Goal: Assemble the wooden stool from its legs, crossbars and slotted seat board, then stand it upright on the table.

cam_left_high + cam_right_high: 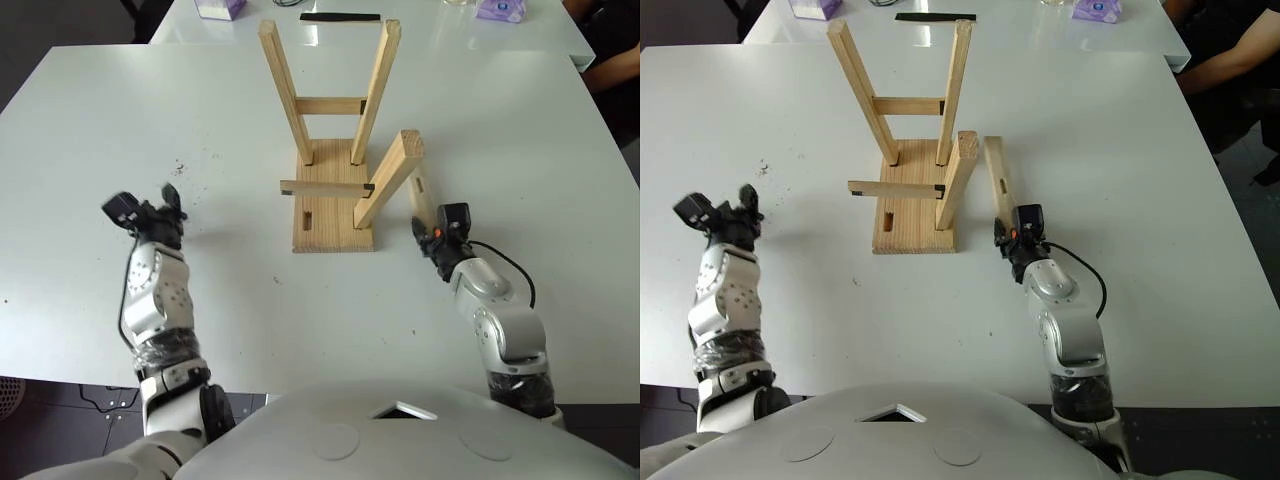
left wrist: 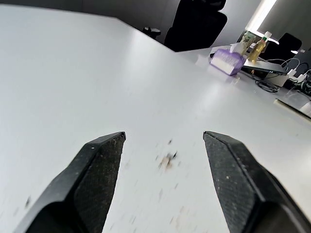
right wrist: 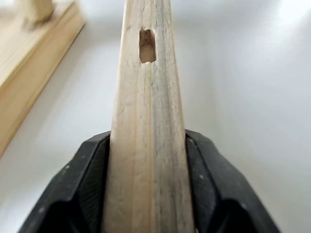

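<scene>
The slotted seat board (image 1: 312, 232) lies flat on the white table. Two legs (image 1: 285, 85) stand in its far end, joined by a crossbar (image 1: 330, 105). A third leg (image 1: 390, 178) leans tilted at its near right corner, with a second crossbar (image 1: 325, 188) sticking out leftward. A fourth leg (image 1: 998, 180) is held right of the board. My right gripper (image 1: 1012, 238) is shut on its near end; the leg (image 3: 146, 121) shows a slot (image 3: 147, 46) beyond the pads. My left gripper (image 1: 150, 208) hovers open and empty over the table's left side, its fingers (image 2: 99, 165) spread.
Dark specks (image 1: 185, 165) dot the table near the left gripper. A black strip (image 1: 340, 17) and two purple boxes (image 1: 220, 8) (image 1: 500, 10) sit at the far edge. A person's arm (image 1: 1230, 60) rests at the far right corner.
</scene>
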{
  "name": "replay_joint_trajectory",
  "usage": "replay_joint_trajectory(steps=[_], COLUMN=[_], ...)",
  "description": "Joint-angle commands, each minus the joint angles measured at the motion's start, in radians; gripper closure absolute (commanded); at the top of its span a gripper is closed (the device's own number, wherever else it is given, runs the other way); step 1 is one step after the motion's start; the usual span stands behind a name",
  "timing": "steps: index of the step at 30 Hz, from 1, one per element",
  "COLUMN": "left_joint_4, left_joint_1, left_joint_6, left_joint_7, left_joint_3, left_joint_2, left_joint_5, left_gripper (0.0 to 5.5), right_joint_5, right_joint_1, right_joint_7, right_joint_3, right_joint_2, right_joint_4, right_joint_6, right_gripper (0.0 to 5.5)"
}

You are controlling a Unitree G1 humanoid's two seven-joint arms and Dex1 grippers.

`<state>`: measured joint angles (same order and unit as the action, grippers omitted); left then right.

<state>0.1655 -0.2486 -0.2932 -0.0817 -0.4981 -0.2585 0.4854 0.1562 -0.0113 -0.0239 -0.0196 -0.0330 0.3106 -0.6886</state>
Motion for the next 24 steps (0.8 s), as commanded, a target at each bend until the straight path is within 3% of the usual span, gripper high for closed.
replay_joint_trajectory(steps=[1, 5, 11, 14, 18, 24], left_joint_4=[0.095, 0.190, 0.125, 0.093, 0.032, -0.208], left_joint_1=[-0.222, -0.420, -0.584, -0.676, -0.712, -0.616], left_joint_6=[-0.126, -0.275, -0.394, -0.347, -0.470, -0.527], left_joint_7=[-0.011, 0.135, 0.225, 0.221, 0.308, 0.419], left_joint_3=[-0.016, 0.102, 0.081, 0.066, 0.020, 0.070], left_joint_2=[-0.111, -0.199, -0.170, -0.153, -0.108, -0.021], left_joint_5=[0.027, 0.011, 0.150, 0.175, 0.374, 0.573], left_gripper=[2.52, 2.52, 2.52, 2.52, 2.52, 2.29], right_joint_5=[0.071, 0.221, 0.442, 0.498, 0.512, 0.669], right_joint_1=[0.183, 0.273, 0.338, 0.468, 0.606, 0.597], right_joint_7=[-0.083, -0.081, 0.040, 0.099, 0.219, 0.480], right_joint_3=[-0.164, -0.299, -0.328, -0.299, -0.208, -0.098], right_joint_2=[0.073, 0.147, 0.152, 0.115, 0.061, -0.106], right_joint_4=[-0.115, -0.159, -0.104, -0.129, -0.188, 0.013], right_joint_6=[0.130, 0.254, 0.292, 0.277, 0.222, 0.046], right_gripper=[3.44, 3.44, 3.44, 3.44, 3.44, 3.44])
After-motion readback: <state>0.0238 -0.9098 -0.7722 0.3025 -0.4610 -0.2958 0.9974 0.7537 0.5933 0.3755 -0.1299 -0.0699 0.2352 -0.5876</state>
